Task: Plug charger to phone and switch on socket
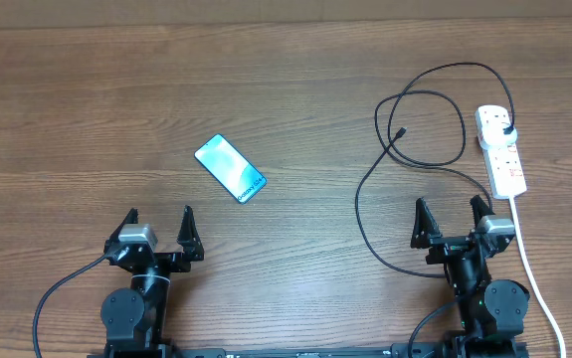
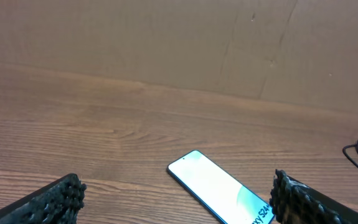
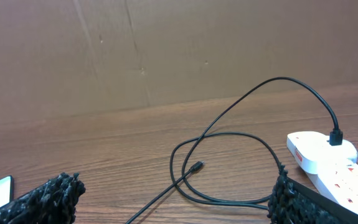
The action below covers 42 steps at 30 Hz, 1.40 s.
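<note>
Left gripper and right gripper both stood with jaws apart, empty. The phone lay just ahead of the left, the charger tip ahead of the right (its cable looped loosely), and the socket off to the right's outer side. To my eye those loops might snag when pulled, or the phone might slide.

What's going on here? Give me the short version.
Nothing is being handled yet. The left gripper and right gripper both sit open, holding nothing. The phone lies screen-up in front of the left one. The charger is plugged into the socket on the right, but its connector tip lies loose on the table, apart from the phone.
</note>
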### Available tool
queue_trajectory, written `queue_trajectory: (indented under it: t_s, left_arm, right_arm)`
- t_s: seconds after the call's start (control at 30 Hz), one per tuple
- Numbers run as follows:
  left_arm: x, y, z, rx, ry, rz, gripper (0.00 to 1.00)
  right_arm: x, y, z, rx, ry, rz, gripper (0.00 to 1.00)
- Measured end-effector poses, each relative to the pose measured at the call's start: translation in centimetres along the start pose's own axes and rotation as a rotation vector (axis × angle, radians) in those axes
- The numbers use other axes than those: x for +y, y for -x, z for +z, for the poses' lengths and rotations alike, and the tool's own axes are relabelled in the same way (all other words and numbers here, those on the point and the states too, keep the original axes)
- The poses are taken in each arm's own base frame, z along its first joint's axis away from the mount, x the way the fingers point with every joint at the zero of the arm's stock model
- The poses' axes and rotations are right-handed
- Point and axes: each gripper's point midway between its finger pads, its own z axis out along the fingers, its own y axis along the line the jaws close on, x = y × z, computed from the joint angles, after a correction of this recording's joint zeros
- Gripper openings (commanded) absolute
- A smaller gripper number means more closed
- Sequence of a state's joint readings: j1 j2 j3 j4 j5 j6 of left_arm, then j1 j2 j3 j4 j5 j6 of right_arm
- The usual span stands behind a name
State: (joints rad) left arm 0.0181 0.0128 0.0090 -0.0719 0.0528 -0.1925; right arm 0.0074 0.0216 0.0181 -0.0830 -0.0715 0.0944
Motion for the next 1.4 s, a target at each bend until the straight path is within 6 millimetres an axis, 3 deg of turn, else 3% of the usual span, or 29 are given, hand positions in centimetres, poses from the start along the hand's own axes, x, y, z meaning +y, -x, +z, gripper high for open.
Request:
queue_trajectory:
  t_s: [1.4]
  left_arm:
    - [-0.6, 1.4, -0.3, -0.024, -0.024, -0.01, 1.0]
  right_arm:
    - [0.0, 0.0, 0.0, -0.001, 0.0, 0.0, 1.0]
